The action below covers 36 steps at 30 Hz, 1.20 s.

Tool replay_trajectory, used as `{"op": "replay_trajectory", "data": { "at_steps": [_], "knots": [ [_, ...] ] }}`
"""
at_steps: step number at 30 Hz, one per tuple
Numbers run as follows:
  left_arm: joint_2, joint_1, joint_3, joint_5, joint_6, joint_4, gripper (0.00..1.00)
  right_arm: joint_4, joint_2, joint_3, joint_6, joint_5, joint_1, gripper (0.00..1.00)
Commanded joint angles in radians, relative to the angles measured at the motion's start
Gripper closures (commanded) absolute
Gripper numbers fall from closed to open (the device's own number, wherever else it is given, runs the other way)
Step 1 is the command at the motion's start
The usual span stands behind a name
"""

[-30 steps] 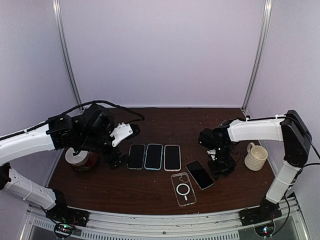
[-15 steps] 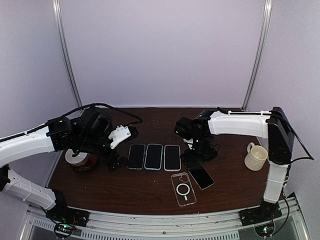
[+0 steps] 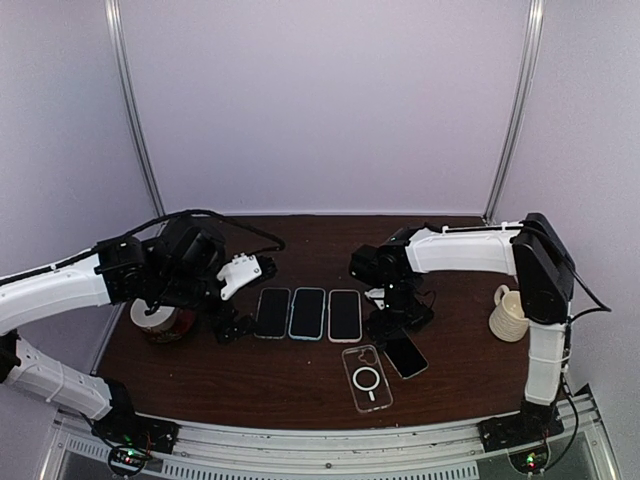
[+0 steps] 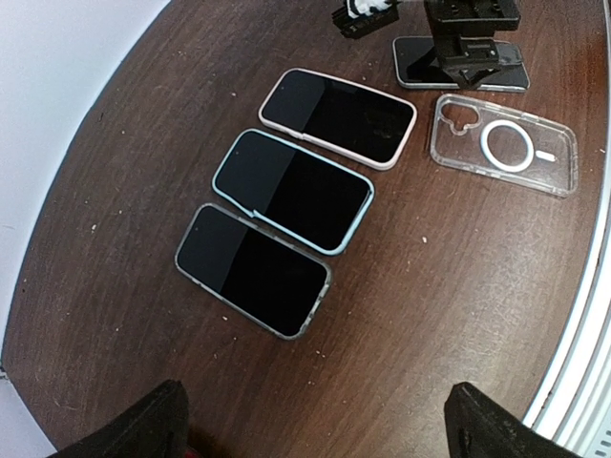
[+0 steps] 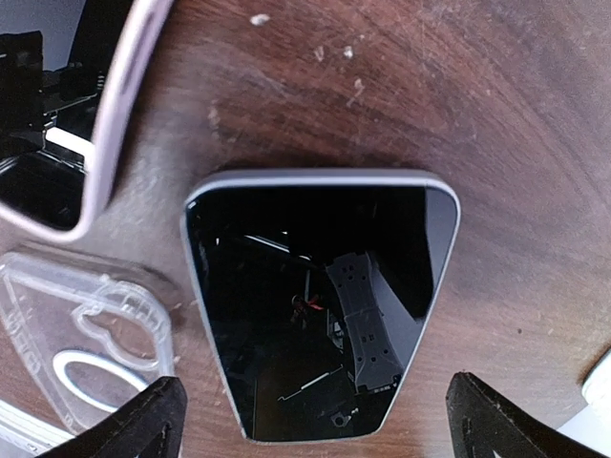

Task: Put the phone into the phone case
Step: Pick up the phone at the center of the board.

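Observation:
The bare black phone (image 3: 408,357) lies flat, screen up, on the brown table. Its far end is under my right gripper (image 3: 398,322). In the right wrist view the phone (image 5: 315,305) fills the space between the open fingers, and my right gripper (image 5: 320,425) holds nothing. The clear phone case (image 3: 367,378) with a white ring lies empty just left of the phone; its corner (image 5: 86,334) also shows in the right wrist view. My left gripper (image 3: 228,325) hangs open over bare wood, left of the row of phones. Both the phone (image 4: 463,65) and the case (image 4: 504,145) appear in the left wrist view.
Three cased phones lie side by side: grey (image 3: 272,313), blue (image 3: 307,313) and pink (image 3: 344,315). A cream mug (image 3: 511,313) stands at the right. A white and red roll (image 3: 160,320) sits under the left arm. The table's front rail (image 3: 330,440) runs close below the case.
My right arm has swung left from beside the mug and now stands over the bare phone's far end. The phone has not moved. The left arm has barely moved.

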Motion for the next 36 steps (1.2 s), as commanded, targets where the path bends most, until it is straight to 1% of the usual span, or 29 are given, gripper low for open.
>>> {"op": "replay_trajectory", "data": {
  "at_steps": [1, 9, 12, 16, 18, 23, 26, 27, 29, 31, 32, 36],
  "knots": [
    [-0.017, 0.007, -0.017, 0.01, 0.017, 0.039, 0.03, 0.005, 0.058, -0.006, -0.039, -0.033, -0.03, 0.0],
    [-0.009, 0.007, -0.022, 0.014, 0.025, 0.04, 0.03, 0.051, 0.124, -0.02, -0.051, -0.093, -0.057, 0.01],
    [-0.002, 0.009, -0.02, 0.019, 0.025, 0.04, 0.03, 0.046, 0.122, -0.026, -0.045, -0.091, -0.057, 0.1],
    [0.0, 0.013, -0.02, 0.031, 0.025, 0.042, 0.02, 0.041, 0.098, -0.028, -0.039, -0.087, -0.056, 0.2],
    [0.002, 0.016, -0.023, 0.033, 0.025, 0.044, 0.02, 0.035, 0.084, -0.02, -0.033, -0.077, -0.056, 0.24],
    [0.02, 0.018, -0.034, 0.037, 0.053, 0.045, 0.02, 0.043, 0.024, -0.018, 0.011, -0.04, -0.054, 0.37],
    [0.027, 0.016, -0.052, 0.071, 0.087, 0.046, 0.02, 0.088, -0.032, -0.055, 0.047, -0.017, -0.051, 0.43],
    [0.03, 0.016, -0.061, 0.125, 0.101, 0.051, 0.03, 0.106, -0.049, -0.069, 0.059, -0.011, -0.051, 0.45],
    [0.045, 0.013, -0.067, 0.202, 0.112, 0.057, 0.05, 0.149, -0.085, -0.106, 0.08, -0.011, -0.051, 0.47],
    [0.074, -0.001, -0.06, 0.242, 0.114, 0.068, 0.08, 0.192, -0.123, -0.145, 0.098, -0.009, -0.051, 0.47],
    [0.092, -0.015, -0.053, 0.244, 0.121, 0.071, 0.09, 0.209, -0.146, -0.162, 0.109, 0.0, -0.052, 0.48],
    [0.212, -0.14, -0.003, 0.188, 0.17, 0.072, 0.16, 0.275, -0.252, -0.245, 0.15, 0.055, -0.051, 0.5]
  ]
}}
